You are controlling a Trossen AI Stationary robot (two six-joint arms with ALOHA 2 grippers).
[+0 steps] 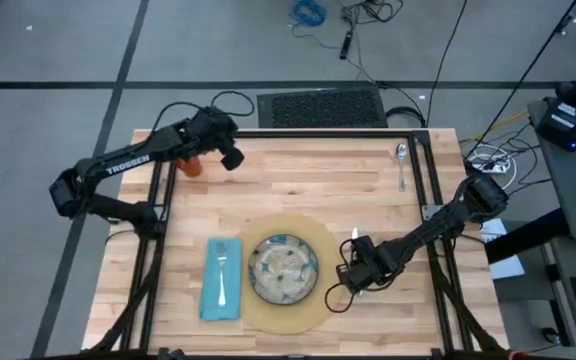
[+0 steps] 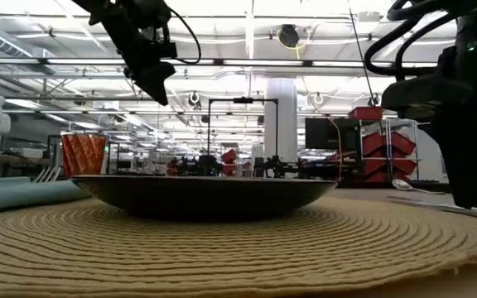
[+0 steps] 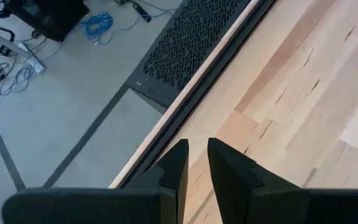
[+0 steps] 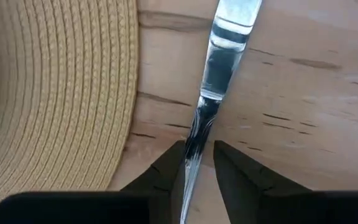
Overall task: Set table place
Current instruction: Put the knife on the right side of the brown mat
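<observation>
silver knife (image 4: pixel 211 93) lengthwise between right claw (image 4: pixel 197 163) fingers

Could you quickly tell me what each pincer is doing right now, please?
Left pincer: nearly shut, holding nothing, above the table's far edge.
Right pincer: slightly open around the knife, beside the mat.

Both arms are dark, near-black jointed link assemblies. The left arm (image 1: pixel 133 165) carries white "TROSSEN" lettering along its link; a black cable loops off behind its wrist. The right arm (image 1: pixel 428 232) has a rounded joint housing and black cable looped beside its wrist. Each gripper's fingers (image 3: pixel 229 171) are matte black, angular and tapered.
</observation>
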